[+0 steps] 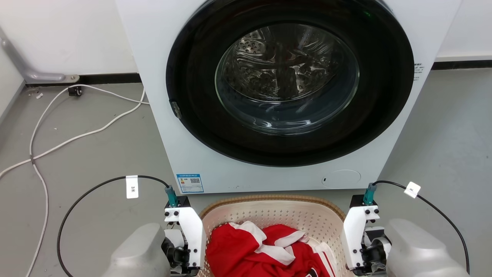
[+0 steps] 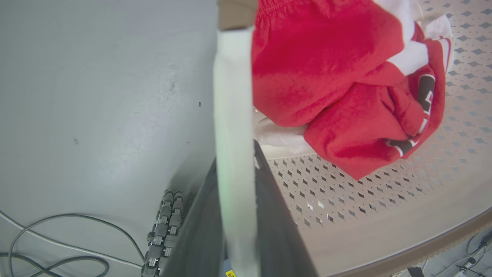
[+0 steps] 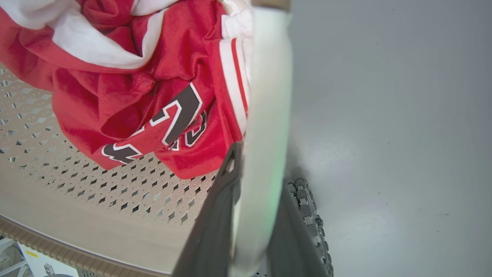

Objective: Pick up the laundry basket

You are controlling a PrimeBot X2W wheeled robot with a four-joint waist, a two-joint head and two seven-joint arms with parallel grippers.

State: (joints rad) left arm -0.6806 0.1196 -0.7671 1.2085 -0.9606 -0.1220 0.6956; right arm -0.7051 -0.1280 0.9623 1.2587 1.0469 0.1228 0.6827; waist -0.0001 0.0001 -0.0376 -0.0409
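Laundry basket [image 1: 276,215] stands on the floor [image 1: 96,154], just before the washing machine [image 1: 161,77], and holds a red garment [image 1: 246,250]. We see the left gripper [image 2: 234,154] pinching its left wall and the right gripper [image 3: 261,165] pinching its right wall. We judge the grasp made. Next, raise both arms evenly and keep it level.

Laundry basket [image 1: 269,209] sat near, before washing machine [image 1: 276,96], clothing [image 1: 246,250] lay inside it, left gripper [image 2: 234,154] clamped across its left wall, right gripper [image 3: 259,165] across its right, cables [image 1: 88,134] trailed on floor [image 1: 96,161] far left
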